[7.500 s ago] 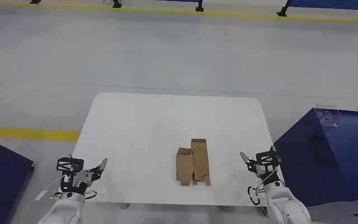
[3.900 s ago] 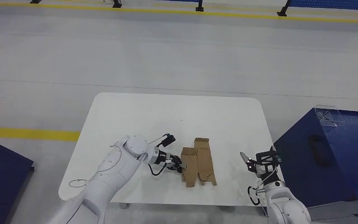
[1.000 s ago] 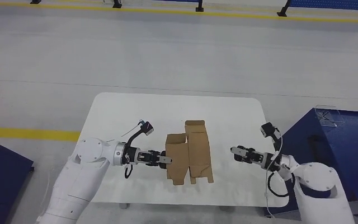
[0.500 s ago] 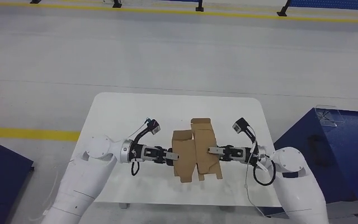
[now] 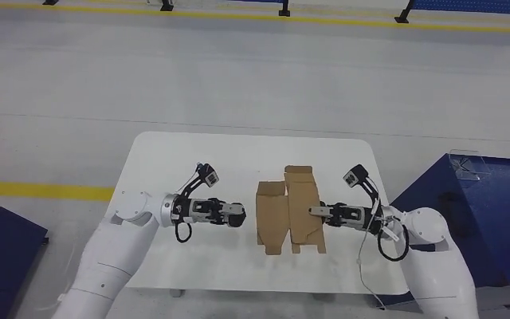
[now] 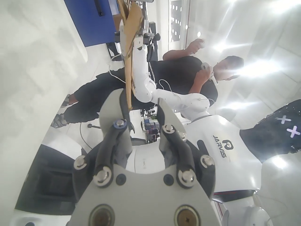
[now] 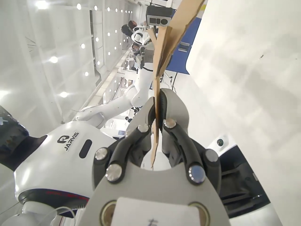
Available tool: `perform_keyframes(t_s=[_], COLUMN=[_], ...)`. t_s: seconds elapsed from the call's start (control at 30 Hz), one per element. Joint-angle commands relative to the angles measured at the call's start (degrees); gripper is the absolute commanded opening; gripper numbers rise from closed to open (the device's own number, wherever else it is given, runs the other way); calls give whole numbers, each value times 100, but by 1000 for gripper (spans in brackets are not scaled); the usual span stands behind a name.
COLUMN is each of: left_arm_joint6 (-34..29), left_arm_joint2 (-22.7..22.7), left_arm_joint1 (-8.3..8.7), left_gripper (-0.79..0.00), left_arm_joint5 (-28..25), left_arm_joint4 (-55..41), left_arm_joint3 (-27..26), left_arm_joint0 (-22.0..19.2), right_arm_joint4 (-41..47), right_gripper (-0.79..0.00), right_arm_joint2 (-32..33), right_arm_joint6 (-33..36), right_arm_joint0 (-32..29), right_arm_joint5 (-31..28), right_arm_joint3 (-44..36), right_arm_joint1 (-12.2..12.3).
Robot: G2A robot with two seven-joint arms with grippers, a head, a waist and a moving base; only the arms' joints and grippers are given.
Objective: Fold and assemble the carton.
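Brown flat cardboard carton [image 5: 288, 209] is just 3 o'clock of the white tabletop's [image 5: 183, 159] middle. Right hand [image 5: 311, 213] pinches its 3 o'clock edge; left hand [image 5: 241, 214], spread, is near its 9 o'clock edge.

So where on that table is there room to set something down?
The far strip of the table, between the carton and the far edge, is bare. A narrower bare strip runs along the near edge, in front of the carton. The middle band is crowded: the right jaws grip the carton, the left jaws stand open beside it.
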Motion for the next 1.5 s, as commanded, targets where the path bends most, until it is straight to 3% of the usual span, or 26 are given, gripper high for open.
perform_keyframes(t_s=[0.0,0.07,0.43,0.47,0.53,0.6,0.83,0.97,1.3,1.47], left_arm_joint6=[15,29,263,263,263,263,263,263,263,263], left_arm_joint2=[-150,-262,-432,-432,-432,-432,-432,-432,-432,-432], left_arm_joint1=[64,108,195,195,195,195,195,195,195,195], left_gripper=[0,0,0,0,0,0,0,0,0,0], left_arm_joint5=[-55,-74,-93,-93,-93,-93,-93,-93,-93,-93], left_arm_joint4=[198,247,456,456,456,456,456,456,456,456], left_arm_joint3=[35,4,76,76,76,76,76,76,76,76], left_arm_joint0=[29,100,192,192,192,192,192,192,192,192], right_arm_joint4=[-204,-604,-604,-710,-984,-337,542,756,237,776], right_gripper=[-785,-785,-785,-785,-785,-785,-785,-785,-785,-785], right_arm_joint2=[95,169,169,160,78,97,196,202,-320,-452], right_arm_joint6=[-12,-134,-134,-189,-89,-55,-1277,-1562,-1779,-1938], right_arm_joint0=[-28,-42,-42,-42,-161,-220,-254,-287,-354,-399], right_arm_joint5=[152,281,281,114,-767,-977,-2355,-2901,-3168,-2960], right_arm_joint3=[-36,-95,-95,-206,-523,-709,-2029,-2674,-2554,-2604], right_arm_joint1=[44,85,85,89,103,91,23,4,-19,-19])
